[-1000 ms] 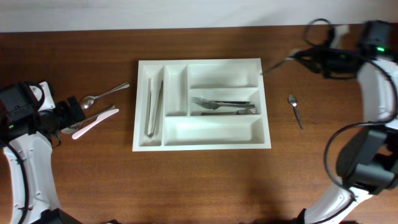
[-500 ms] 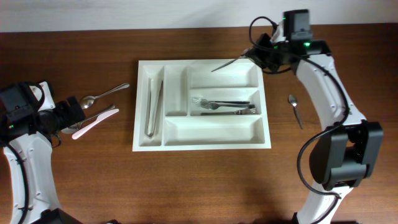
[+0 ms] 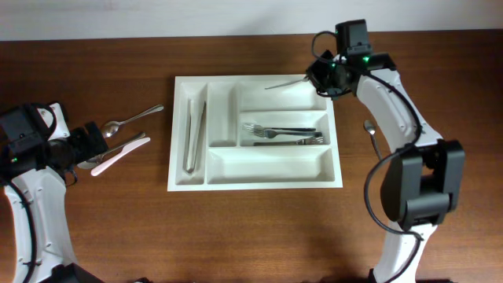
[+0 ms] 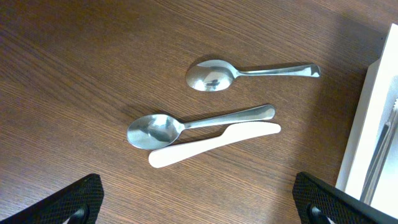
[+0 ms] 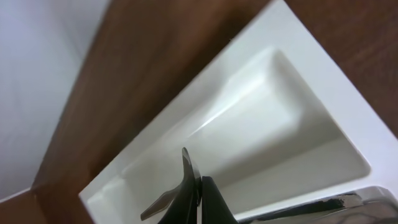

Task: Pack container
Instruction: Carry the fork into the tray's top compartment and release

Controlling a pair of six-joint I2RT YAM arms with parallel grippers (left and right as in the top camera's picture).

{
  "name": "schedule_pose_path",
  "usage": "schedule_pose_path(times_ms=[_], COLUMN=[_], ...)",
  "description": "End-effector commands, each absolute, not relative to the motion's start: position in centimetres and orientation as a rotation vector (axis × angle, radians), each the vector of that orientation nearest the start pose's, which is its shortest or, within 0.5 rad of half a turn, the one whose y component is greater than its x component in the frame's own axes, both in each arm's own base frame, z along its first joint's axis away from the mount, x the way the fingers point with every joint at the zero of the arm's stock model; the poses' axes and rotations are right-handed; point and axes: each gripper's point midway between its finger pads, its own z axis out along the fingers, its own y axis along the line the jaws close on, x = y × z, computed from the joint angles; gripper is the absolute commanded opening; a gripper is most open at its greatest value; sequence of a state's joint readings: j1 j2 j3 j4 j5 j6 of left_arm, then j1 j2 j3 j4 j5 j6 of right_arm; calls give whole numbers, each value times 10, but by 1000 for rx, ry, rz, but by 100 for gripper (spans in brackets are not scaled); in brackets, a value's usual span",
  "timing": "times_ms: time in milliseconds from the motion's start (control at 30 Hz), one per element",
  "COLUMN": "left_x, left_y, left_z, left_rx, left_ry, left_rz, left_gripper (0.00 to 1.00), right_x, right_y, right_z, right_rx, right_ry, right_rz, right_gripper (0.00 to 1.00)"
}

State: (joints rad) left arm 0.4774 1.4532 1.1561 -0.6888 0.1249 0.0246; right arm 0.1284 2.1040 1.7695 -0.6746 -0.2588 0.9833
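Note:
The white container [image 3: 255,181] lies mid-table, with tongs [image 3: 193,134] in its left narrow compartment and forks [image 3: 283,135] in the middle long one. My right gripper [image 3: 319,75] hangs over the right end of the top long compartment, shut on a thin metal utensil [image 3: 284,82] that points left above it. The right wrist view shows the shut fingertips [image 5: 200,186] pinching that utensil [image 5: 188,169] above the container's wall [image 5: 298,81]. My left gripper [image 3: 93,145] is open, just left of two metal spoons [image 4: 211,74] [image 4: 155,130] and a white plastic knife [image 4: 211,143].
A small metal spoon [image 3: 373,138] lies on the wood to the right of the container. The container's left rim [image 4: 373,124] shows at the right edge of the left wrist view. The bottom long compartment [image 3: 267,165] holds nothing.
My right arm has swung in from the far right, carrying the utensil over the container's top compartment. The left arm has not moved.

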Motion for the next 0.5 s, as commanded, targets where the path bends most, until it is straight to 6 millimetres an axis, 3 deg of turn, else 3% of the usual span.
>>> schedule_pose_path(times_ms=[0, 133, 167, 233, 267, 367, 467], left_x=[348, 348, 348, 348, 348, 348, 348], left_y=[154, 154, 154, 154, 154, 154, 154], left_z=[163, 163, 163, 163, 163, 163, 163], left_rx=[-530, -530, -530, -530, -530, -530, -530], left_ry=[2472, 2472, 2472, 2472, 2472, 2472, 2472], left_rz=[17, 17, 17, 16, 17, 17, 16], left_gripper=[99, 99, 99, 99, 99, 99, 99], right_x=[521, 519, 519, 520, 521, 529, 537], right_y=[120, 124, 126, 132, 136, 145, 136], right_z=[100, 99, 99, 102, 105, 125, 160], right_rx=[1102, 1096, 1092, 1074, 1044, 908, 834], right_ry=[2523, 2538, 2539, 2543, 2543, 2515, 2430], right_rz=[731, 750, 755, 801, 838, 964, 1034], right_gripper=[4, 4, 9, 42, 53, 61, 63])
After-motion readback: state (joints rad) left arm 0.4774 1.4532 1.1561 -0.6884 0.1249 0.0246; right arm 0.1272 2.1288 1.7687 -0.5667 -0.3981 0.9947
